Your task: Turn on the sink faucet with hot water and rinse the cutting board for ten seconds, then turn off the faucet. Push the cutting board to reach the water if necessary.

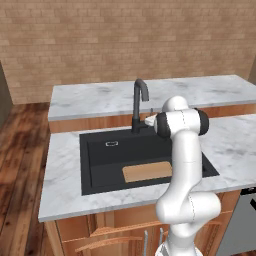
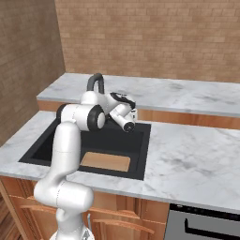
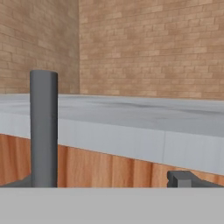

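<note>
Pincer: the gripper [image 2: 133, 114] hangs level over the back rim of the sink [image 1: 95, 145], pointing at the rear wall; its jaws stand wide apart with nothing between them.
Faucet: the sink faucet [image 1: 139, 102] rises just ahead of the pincer and a little to its left; seen from the hand, its dark upright lever [image 3: 43, 127] stands close on the left side.
Lever: a tall dark bar shows close on the left from the hand; whether the pincer touches it I cannot tell.
Cutting board: the cutting board [image 1: 147, 171] lies flat on the basin floor, below and behind the pincer, near the front wall, well apart from the jaws.
Water: no stream can be made out under the spout.
Raised counter: a marble ledge [image 3: 131, 113] on wood panelling runs across beyond the pincer, with the brick wall [image 3: 148, 43] behind.
</note>
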### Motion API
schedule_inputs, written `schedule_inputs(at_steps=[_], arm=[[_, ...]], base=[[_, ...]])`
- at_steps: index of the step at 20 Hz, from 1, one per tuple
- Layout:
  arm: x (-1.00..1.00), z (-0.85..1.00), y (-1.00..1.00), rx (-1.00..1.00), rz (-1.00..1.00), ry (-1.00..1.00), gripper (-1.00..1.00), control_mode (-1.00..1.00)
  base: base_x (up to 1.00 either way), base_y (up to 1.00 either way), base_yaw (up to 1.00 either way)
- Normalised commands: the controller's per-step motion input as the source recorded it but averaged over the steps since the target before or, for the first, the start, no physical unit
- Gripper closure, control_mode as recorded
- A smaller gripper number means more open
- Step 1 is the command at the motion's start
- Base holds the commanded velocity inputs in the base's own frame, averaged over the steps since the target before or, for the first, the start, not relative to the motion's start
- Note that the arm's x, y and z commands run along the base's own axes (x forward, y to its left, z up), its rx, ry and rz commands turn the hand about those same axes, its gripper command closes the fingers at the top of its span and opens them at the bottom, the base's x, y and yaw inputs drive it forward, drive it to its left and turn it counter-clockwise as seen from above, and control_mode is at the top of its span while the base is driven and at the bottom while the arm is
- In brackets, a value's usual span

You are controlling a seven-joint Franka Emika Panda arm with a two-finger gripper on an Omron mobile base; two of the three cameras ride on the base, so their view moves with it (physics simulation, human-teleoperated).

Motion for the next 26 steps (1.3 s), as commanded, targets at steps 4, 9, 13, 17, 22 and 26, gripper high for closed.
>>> schedule_inputs(at_steps=[4,9,13,17,22,26], arm=[[0.0,0.0,0.0,0.0,0.0,0.0,-1.0,-1.0],[0.0,0.0,0.0,0.0,0.0,0.0,-1.0,-1.0],[0.0,0.0,0.0,0.0,0.0,0.0,-1.0,-1.0],[0.0,0.0,0.0,0.0,0.0,0.0,-1.0,-1.0],[0.0,0.0,0.0,0.0,-0.01,0.0,-1.0,-1.0],[0.0,0.0,0.0,0.0,-0.01,0.0,-1.0,-1.0]], base=[[0.0,0.0,0.0],[0.0,0.0,0.0],[0.0,0.0,0.0],[0.0,0.0,0.0],[0.0,0.0,0.0],[0.0,0.0,0.0]])
